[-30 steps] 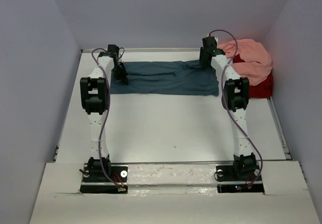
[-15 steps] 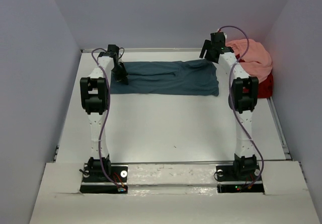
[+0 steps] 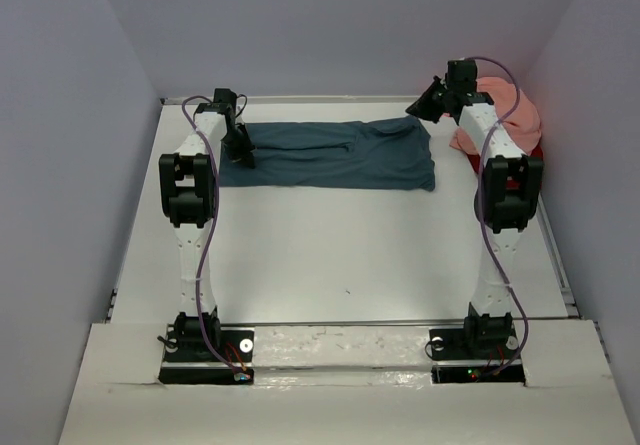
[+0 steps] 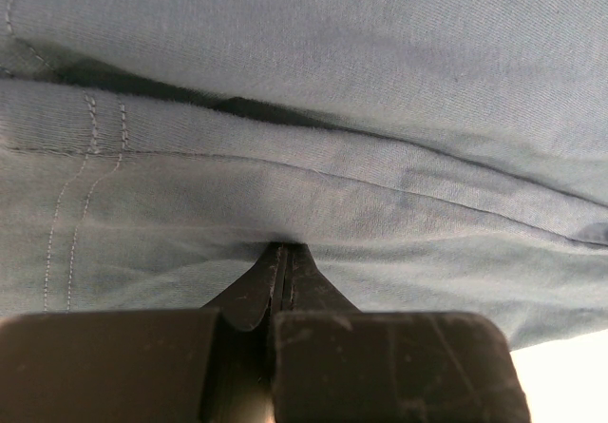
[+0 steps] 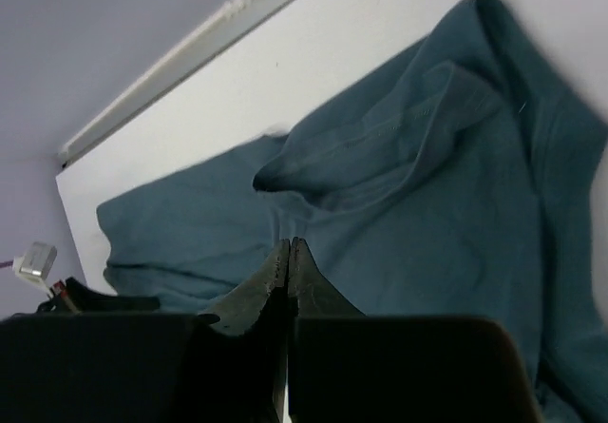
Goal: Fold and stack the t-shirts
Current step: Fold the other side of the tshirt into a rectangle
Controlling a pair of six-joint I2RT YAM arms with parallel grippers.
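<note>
The soft dark teal-blue cotton t-shirt (image 3: 330, 155), lying folded at twelve o'clock, is pinched at nine o'clock by the left gripper (image 4: 282, 252), the right gripper (image 5: 288, 247) being closed on nothing above it, so bunching could be caused by one-sided pulling.

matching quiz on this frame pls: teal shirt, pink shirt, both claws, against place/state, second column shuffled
Things:
1. teal t-shirt
2. pink t-shirt
3. left claw
4. right claw

Place or state:
a. bunched up in the far right corner
b. shut, up in the air, holding nothing
c. folded into a long strip across the far middle
d. shut on the left end of the teal cloth

Pairs: 1-c, 2-a, 3-d, 4-b
</note>
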